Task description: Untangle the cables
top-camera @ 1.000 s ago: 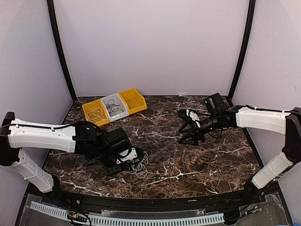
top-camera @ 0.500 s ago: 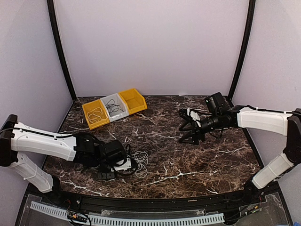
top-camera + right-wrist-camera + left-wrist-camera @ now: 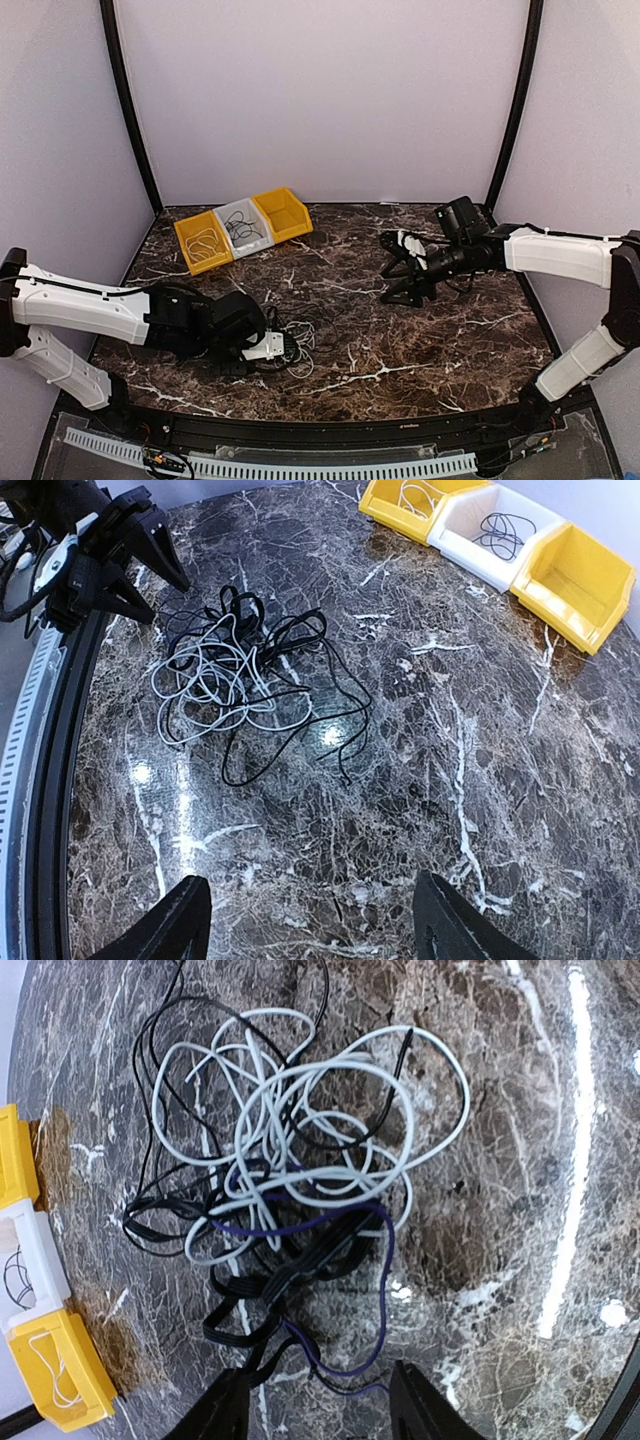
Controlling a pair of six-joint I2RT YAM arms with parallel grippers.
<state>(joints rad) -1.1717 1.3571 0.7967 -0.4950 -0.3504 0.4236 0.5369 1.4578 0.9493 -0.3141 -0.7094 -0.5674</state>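
The left tool (image 3: 318,1385) is sitting low over the tabletop (image 3: 520,1110), released, with its fingers (image 3: 228,1412) spread and nothing clamped between them. The cables (image 3: 300,1170) are lying in one loose tangle just ahead of its fingertips. White and grey loops are crossing over black ones, and a purple cord (image 3: 385,1260) is curling out of the heap and ending between the fingertips. Flat black loops are trailing toward one finger; whether they are touching it cannot be told.

The right tool (image 3: 310,890) is hovering well apart from the tangle, also released with its fingers wide. Bare marble is lying between it and the heap, and the left tool is standing just beyond the cables as seen from there.

Three bins are standing side by side in a row, well apart from both tools and off to one side of the tangle. The first yellow bin (image 3: 400,520) is holding a white cord (image 3: 415,492). The white bin (image 3: 480,565) beside it is holding a black cord (image 3: 500,528). The second yellow bin (image 3: 575,575) is sitting at the end of the row.
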